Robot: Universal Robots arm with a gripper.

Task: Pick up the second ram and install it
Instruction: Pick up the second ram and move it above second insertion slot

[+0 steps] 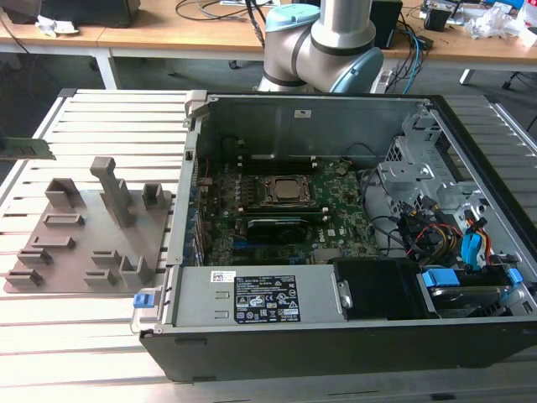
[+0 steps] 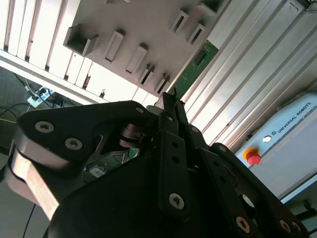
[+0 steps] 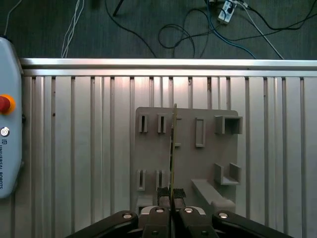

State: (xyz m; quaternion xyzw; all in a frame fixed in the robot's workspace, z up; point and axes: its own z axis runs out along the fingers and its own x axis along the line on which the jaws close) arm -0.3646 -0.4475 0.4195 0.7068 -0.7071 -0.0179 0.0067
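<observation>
Gripping the second ram (image 3: 173, 144) by one end, the gripper (image 3: 171, 193) is squeezing its two black fingers (image 3: 163, 192) close together on the thin green stick. In the exterior view, going from left to right, the stick is showing at the far left edge, up in the air and apart from the gray plate (image 1: 75, 270). That plate, with its little slots and posts, is lying flat on the metal table (image 1: 101, 117) made of long strips. Just beside it, on the exterior view's right, an open computer case (image 1: 336, 348) is lying on its side, and a big green board (image 1: 336, 193) is sitting inside it. The robot arm (image 1: 323, 42) is standing behind the case. In the first wrist view, the stick is pointing out over the gray plate, thin edge up, and a pale box (image 3: 7, 139) with a red button is sitting well apart from the plate.
</observation>
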